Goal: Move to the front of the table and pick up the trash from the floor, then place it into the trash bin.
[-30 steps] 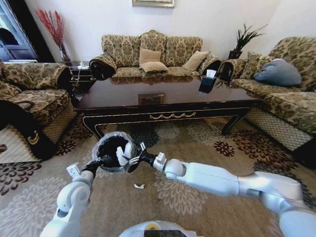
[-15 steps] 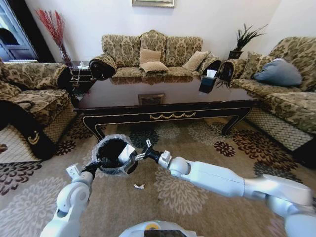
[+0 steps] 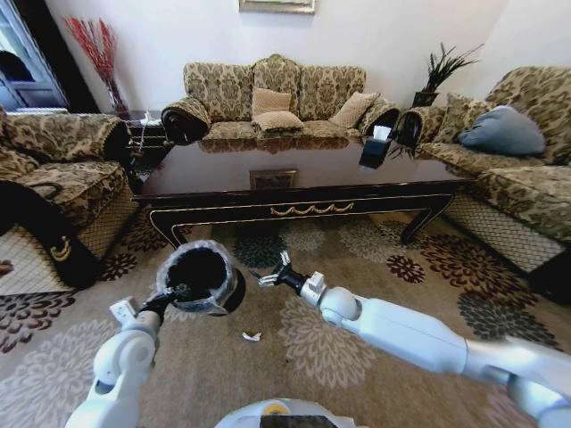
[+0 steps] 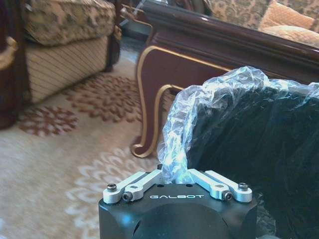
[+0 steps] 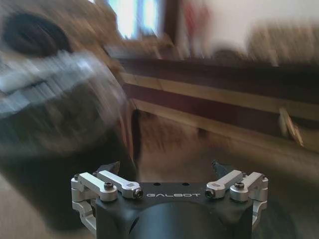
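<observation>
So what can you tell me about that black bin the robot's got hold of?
The trash bin is a small round black bucket with a crinkly clear plastic liner folded over its rim. It is lifted off the carpet and tilted, its dark mouth facing the camera, in front of the table. The left gripper is shut on its rim, pinching liner and wall together. The right gripper is open beside it, not touching.

The right arm's tool (image 3: 271,270) has pulled back out of the small round black trash bin with its crinkly clear plastic liner (image 3: 198,276) and now sits just beside it, fingers spread and empty. The white piece seen at the bin's mouth a second ago is gone from view. The left arm's tool (image 3: 176,292), clamped on the rim, has tilted the bin further.
</observation>
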Robot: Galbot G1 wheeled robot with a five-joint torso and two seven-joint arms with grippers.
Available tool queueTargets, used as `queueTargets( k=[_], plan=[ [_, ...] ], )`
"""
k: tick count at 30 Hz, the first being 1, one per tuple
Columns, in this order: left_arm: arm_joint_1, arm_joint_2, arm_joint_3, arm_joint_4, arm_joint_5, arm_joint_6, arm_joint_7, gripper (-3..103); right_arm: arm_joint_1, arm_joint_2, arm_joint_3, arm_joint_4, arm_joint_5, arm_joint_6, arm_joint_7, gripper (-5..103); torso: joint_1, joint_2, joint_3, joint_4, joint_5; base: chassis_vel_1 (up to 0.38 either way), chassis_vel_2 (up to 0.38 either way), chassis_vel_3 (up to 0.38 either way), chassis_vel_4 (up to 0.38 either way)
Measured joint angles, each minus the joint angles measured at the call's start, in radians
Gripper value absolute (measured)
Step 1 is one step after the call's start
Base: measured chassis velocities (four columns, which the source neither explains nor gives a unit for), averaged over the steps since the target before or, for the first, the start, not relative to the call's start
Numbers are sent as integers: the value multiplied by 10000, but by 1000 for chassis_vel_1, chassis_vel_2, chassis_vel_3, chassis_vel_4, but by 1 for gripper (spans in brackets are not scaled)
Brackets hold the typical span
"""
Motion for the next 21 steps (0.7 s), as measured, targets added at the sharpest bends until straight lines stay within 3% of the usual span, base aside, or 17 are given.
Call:
queueTargets(
  k=[1, 2, 3, 7, 11, 21],
  plan=[
    [3, 194, -247, 33, -157, 15, -47, 2, -203, 237, 147, -133, 521, -1060, 851, 100, 0, 0, 1, 2, -2, 0, 0, 0, 0],
    [11, 303, -386, 26, -321, 46, -82, 2, -315, 427, 200, -228, 961, -1558, 1433, 100, 0, 0, 0, 3, -3, 0, 0, 0, 0],
    [11, 303, -386, 26, -321, 46, -82, 2, -315, 427, 200, -228, 961, -1558, 1433, 100, 0, 0, 0, 3, -3, 0, 0, 0, 0],
    [146, 753, -796, -214, -760, 150, -146, 2, -792, 1213, 174, -632, 2305, -2783, 3515, 100, 0, 0, 0, 3, -2, 0, 0, 0, 0],
    [238, 900, -919, -277, -818, 170, -159, 2, -1058, 1555, -6, -1058, 2121, -2803, 3434, 100, 0, 0, 0, 2, -2, 0, 0, 0, 0],
    [433, 768, -949, -464, -658, 176, -189, 2, -1322, 2496, -1647, -2662, 404, -2133, 2335, 100, 0, 0, 1, 3, -2, 0, 0, 0, 0]
  ],
)
